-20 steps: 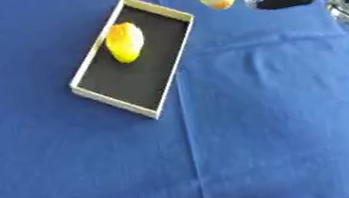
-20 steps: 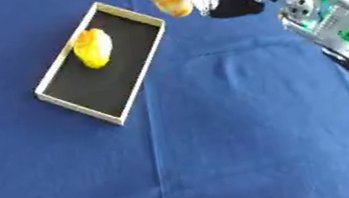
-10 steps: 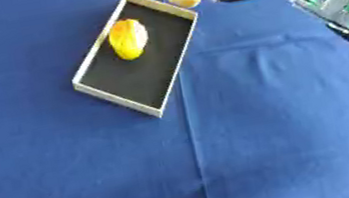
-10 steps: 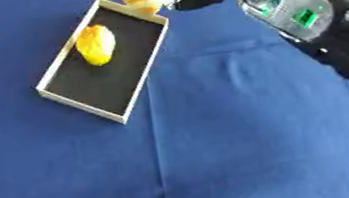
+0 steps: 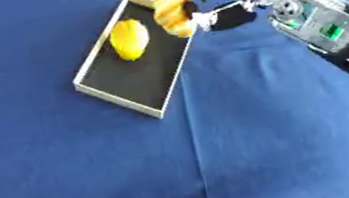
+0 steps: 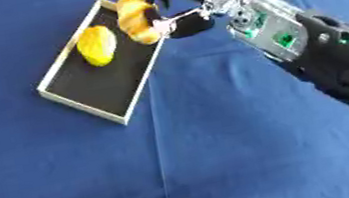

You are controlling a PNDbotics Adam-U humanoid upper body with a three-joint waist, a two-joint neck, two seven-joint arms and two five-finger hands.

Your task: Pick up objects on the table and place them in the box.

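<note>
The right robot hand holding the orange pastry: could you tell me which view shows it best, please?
The left eye view: the right robot hand sits right of the frame's middle, fingers curled round the orange pastry over the box. The right eye view shows the same grasp, about as close to the top edge.

We look down from the head through two eyes set side by side, both facing the blue table [image 5: 93, 175] at close range. Both views share the box [image 5: 135, 79] at upper left and the right arm [image 6: 312, 52] entering from the upper right; the right eye shows more of that arm.
</note>
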